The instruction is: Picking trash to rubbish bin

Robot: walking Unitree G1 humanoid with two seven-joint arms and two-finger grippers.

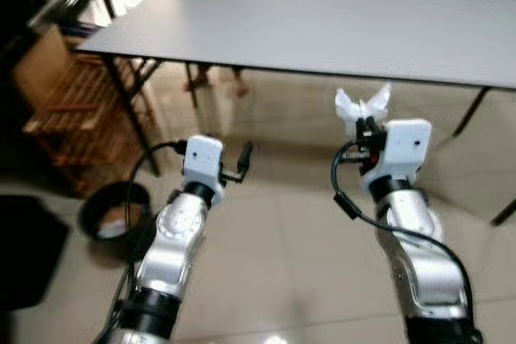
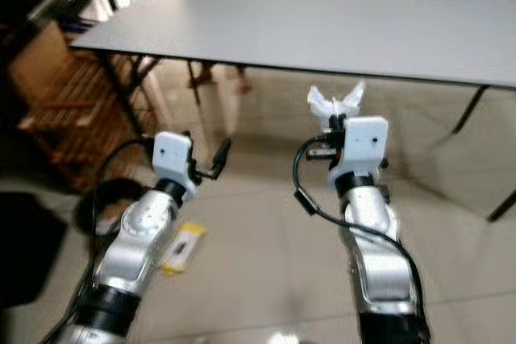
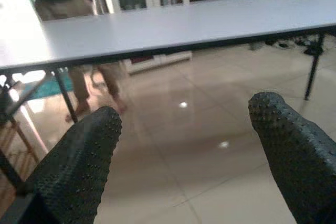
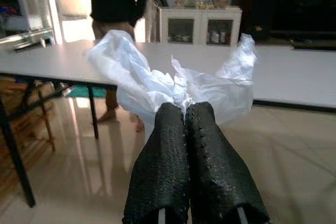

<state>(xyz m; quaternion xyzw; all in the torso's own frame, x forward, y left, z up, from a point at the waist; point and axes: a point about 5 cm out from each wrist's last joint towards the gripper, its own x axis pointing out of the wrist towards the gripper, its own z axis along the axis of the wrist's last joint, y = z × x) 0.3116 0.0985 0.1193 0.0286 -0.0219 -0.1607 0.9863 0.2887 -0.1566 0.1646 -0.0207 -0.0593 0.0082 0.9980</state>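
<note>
My right gripper is held up in front of the table's near edge, shut on a crumpled piece of white plastic trash. In the right wrist view the two fingers press together with the plastic trash spreading out above them. My left gripper is raised at the left, open, with nothing between its fingers. A black round rubbish bin stands on the floor at the lower left, beside my left arm. A flat yellow wrapper lies on the tiles near the left arm.
A long grey table on black legs spans the view ahead. A wooden folding rack stands at the left, behind the bin. A person stands beyond the table, and a white cabinet is against the far wall.
</note>
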